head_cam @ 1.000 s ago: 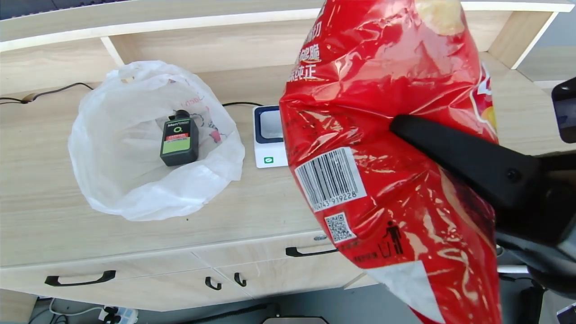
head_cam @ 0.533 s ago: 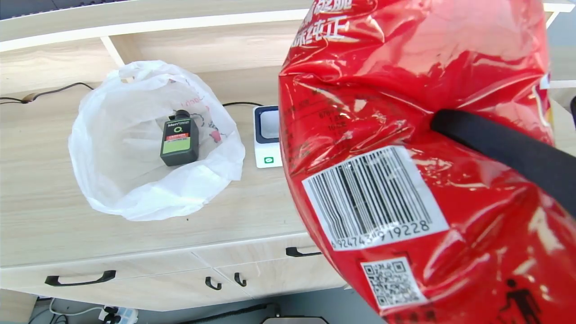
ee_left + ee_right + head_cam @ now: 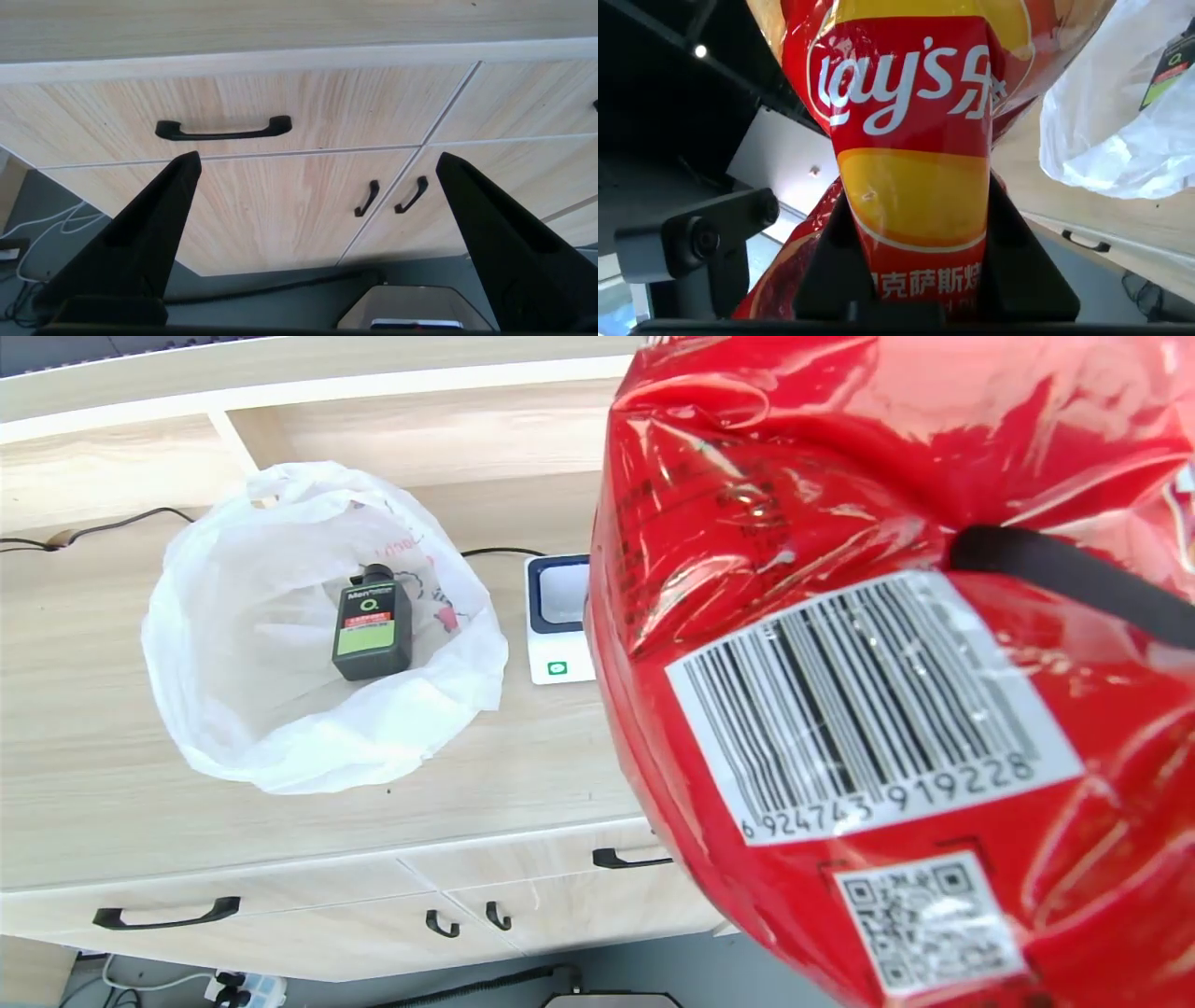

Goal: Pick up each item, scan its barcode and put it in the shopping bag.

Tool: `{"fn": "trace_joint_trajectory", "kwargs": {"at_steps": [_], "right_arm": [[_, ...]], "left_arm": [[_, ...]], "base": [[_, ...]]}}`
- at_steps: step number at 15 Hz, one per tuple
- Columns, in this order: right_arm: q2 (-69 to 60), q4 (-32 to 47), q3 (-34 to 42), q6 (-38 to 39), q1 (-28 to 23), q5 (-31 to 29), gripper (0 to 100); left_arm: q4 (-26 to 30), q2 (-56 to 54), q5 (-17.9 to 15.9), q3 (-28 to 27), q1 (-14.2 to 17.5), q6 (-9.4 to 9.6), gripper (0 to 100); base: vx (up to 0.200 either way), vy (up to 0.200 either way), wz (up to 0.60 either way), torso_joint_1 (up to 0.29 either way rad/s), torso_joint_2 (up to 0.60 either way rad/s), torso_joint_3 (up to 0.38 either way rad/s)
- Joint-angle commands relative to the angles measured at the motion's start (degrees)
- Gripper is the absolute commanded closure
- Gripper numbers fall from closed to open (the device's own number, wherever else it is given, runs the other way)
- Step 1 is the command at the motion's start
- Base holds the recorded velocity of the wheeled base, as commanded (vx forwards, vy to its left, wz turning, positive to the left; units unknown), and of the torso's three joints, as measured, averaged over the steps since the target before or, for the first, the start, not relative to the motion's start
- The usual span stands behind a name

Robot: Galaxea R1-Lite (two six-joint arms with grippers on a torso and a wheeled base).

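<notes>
A big red chip bag (image 3: 896, 663) hangs close in front of the head camera, its white barcode label (image 3: 868, 700) facing me. My right gripper (image 3: 910, 252) is shut on the bag (image 3: 906, 140); one black finger (image 3: 1064, 579) crosses it. The white shopping bag (image 3: 233, 709) lies open on the counter at the left with a dark bottle (image 3: 372, 627) inside. The white scanner (image 3: 557, 621) stands just right of the shopping bag, partly hidden by the chip bag. My left gripper (image 3: 313, 252) is open, low in front of the drawers with nothing between its fingers.
The wooden counter (image 3: 93, 784) has a raised back shelf (image 3: 373, 383) behind the bag. Drawers with black handles (image 3: 166, 915) run below the front edge. A black cable (image 3: 112, 523) lies along the back left.
The chip bag has come up closer to the head camera, its barcode growing larger, and still covers part of the scanner. Shopping bag and bottle have not moved.
</notes>
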Motion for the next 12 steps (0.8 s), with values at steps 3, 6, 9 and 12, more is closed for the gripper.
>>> {"fn": "trace_joint_trajectory", "kwargs": {"at_steps": [3, 6, 9, 12], "right_arm": [[1.48, 6.97, -0.10, -9.43, -5.79, -0.07, 100], [-2.30, 26.39, -0.72, -40.19, -19.94, -0.51, 100], [-4.32, 29.73, -5.90, -54.87, -25.30, -6.93, 100], [-7.04, 35.80, -8.89, -55.22, -20.91, -9.83, 100]], "left_arm": [[0.05, -0.02, 0.01, 0.00, 0.00, -0.05, 0], [0.05, -0.02, 0.01, 0.00, 0.00, -0.13, 0], [0.14, -0.02, 0.01, 0.00, -0.09, 0.13, 0], [0.23, -0.02, 0.01, 0.00, -0.09, 0.13, 0]], "base": [[0.000, 0.000, 0.00, 0.000, 0.00, 0.000], [0.000, 0.000, 0.00, 0.000, 0.00, 0.000], [0.000, 0.000, 0.00, 0.000, 0.00, 0.000], [0.000, 0.000, 0.00, 0.000, 0.00, 0.000]]}}
